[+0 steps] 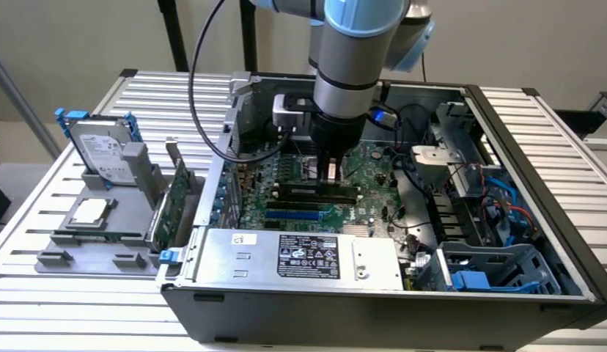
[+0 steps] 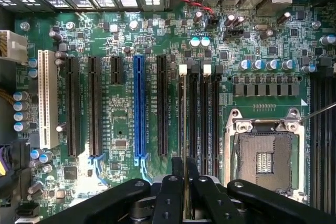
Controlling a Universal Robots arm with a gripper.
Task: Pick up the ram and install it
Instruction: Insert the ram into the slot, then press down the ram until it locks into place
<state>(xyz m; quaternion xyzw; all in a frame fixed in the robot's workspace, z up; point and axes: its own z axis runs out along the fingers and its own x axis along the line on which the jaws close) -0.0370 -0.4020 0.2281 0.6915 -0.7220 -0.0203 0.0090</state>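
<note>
Exterior view: the tool reaches down inside the open computer case on the worktop, over the motherboard; wrist view: its fingers apparently pinch the ram, edge-on over a memory slot.

This is a robotics lab or test bench set up for computer assembly. An open desktop PC case lies on its side on a slatted aluminium worktable, its green motherboard exposed with expansion slots, memory slots and an empty CPU socket. At nine o'clock from the case, a grey fixture holds loose parts upright: a hard drive and a green expansion card. A Universal Robots arm reaches in over the board. Plain pale walls stand behind.
</note>
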